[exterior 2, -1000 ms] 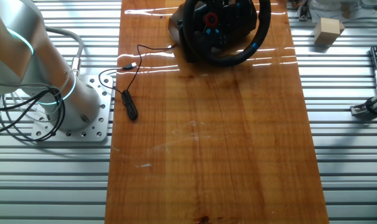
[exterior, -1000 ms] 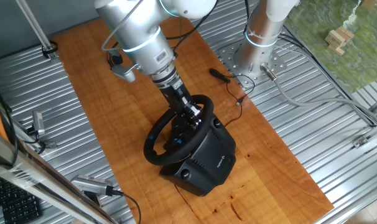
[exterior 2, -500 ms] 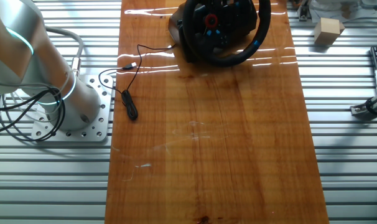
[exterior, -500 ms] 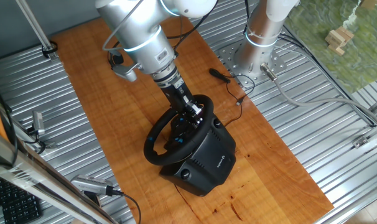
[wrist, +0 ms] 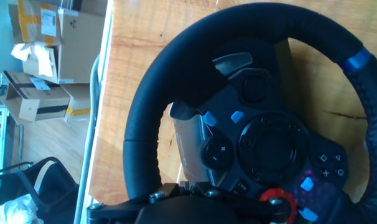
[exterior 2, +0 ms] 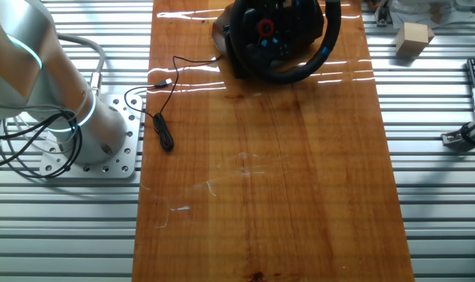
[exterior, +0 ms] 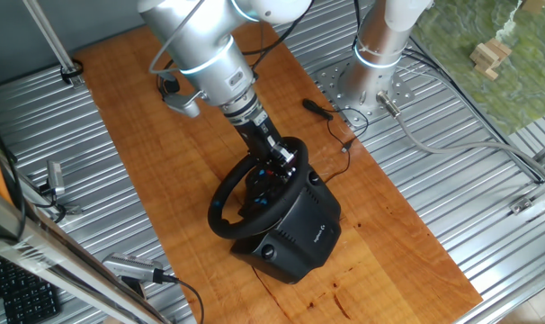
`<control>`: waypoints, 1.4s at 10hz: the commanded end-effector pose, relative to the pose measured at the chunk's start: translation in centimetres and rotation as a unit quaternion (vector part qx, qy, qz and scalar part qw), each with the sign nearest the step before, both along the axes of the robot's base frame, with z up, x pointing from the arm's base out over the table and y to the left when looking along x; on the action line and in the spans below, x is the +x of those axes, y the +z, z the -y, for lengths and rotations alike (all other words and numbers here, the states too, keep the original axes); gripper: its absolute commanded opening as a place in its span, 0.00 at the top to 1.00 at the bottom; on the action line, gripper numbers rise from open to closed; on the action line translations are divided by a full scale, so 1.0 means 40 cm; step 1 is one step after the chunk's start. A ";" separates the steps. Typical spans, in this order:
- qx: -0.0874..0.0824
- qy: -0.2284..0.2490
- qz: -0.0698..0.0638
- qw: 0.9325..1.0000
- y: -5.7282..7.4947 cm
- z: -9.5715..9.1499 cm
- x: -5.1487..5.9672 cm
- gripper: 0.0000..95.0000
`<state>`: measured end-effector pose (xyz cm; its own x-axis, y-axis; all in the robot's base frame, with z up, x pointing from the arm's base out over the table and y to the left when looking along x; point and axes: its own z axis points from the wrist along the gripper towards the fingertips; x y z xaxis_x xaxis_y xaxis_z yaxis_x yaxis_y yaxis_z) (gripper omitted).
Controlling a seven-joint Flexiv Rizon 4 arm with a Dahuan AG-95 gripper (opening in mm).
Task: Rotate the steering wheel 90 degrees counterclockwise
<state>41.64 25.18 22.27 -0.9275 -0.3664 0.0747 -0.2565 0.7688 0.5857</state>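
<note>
The change over the last second is small: the arm's wrist has stayed at about the same place on the steering wheel in the fixed view from above the arm, and the blue stripe on the rim in the other fixed view sits much where it did. I judge that the turn is under way but only barely; most of the ninety degrees counterclockwise is left to do. The gripper (exterior: 284, 166) is pressed in at the rim and spokes, yet its fingertips are hidden behind the wheel and the arm, and the hand view shows only a dark edge of the hand at the bottom, so I cannot tell whether it clamps the rim or merely pushes on it. The steering wheel stands tilted on its base housing (exterior: 301, 234), near the middle of the wooden board (exterior: 165, 126). In the hand view the hub's blue buttons and a red ring lie at five o'clock. Open cardboard boxes show at the left of the hand view.
</note>
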 end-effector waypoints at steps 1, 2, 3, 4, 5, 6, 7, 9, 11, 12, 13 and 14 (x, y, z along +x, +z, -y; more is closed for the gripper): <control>-0.001 0.003 -0.004 1.000 0.001 -0.001 0.000 1.00; -0.001 0.004 -0.003 1.000 0.001 0.000 -0.001 1.00; 0.000 0.007 -0.003 1.000 0.000 0.000 -0.003 1.00; 0.002 0.012 -0.002 1.000 0.000 0.004 -0.006 1.00; 0.003 0.015 -0.003 1.000 0.001 0.007 -0.008 1.00; 0.003 0.016 -0.003 1.000 0.000 0.008 -0.010 1.00; 0.003 0.017 -0.002 1.000 -0.002 0.009 -0.012 1.00; 0.004 0.020 -0.001 1.000 -0.005 0.011 -0.016 1.00; 0.006 0.024 -0.003 1.000 -0.003 0.019 -0.019 1.00; 0.006 0.026 -0.002 1.000 -0.008 0.021 -0.022 1.00; 0.007 0.027 -0.001 1.000 -0.014 0.023 -0.026 1.00; 0.008 0.029 -0.002 1.000 -0.014 0.027 -0.028 1.00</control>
